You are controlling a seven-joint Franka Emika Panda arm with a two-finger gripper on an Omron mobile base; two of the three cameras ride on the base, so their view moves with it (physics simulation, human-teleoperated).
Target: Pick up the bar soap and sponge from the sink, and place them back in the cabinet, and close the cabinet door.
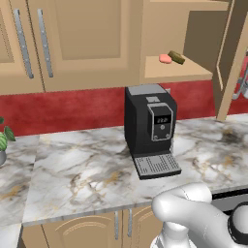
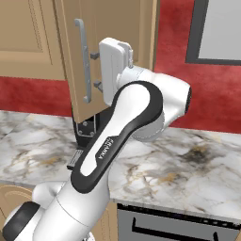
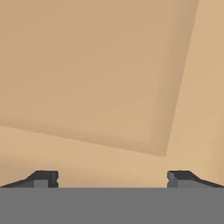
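Tan wall cabinet (image 1: 193, 29) stands open in the left base view, 2 items on its shelf: salmon-pink bar soap (image 1: 165, 58) and yellow-brown sponge (image 1: 177, 57), touching or just beside each other, near the shelf's right end, toward the back. Cabinet door (image 1: 232, 58) swung out at the right edge of the opening, seen nearly edge-on. In the right base view the same door faces the camera, long silver bar handle (image 2: 84, 61) vertical near its left edge.

Gripper (image 3: 113, 179) wide open, holding nothing; in the hand view both dark fingertips (image 3: 43, 179) point at the door's recessed tan panel, close to it. Contact with the door can't be told. In the right base view the white hand sits just beside the handle, on its right, against the door face.

Black coffee machine (image 1: 150, 128) on the marble counter (image 1: 72, 169), under the open cabinet, back against the red wall. Green plant (image 1: 4, 140) at the counter's left edge. 2 closed wall-cabinet doors with silver handles, upper left.
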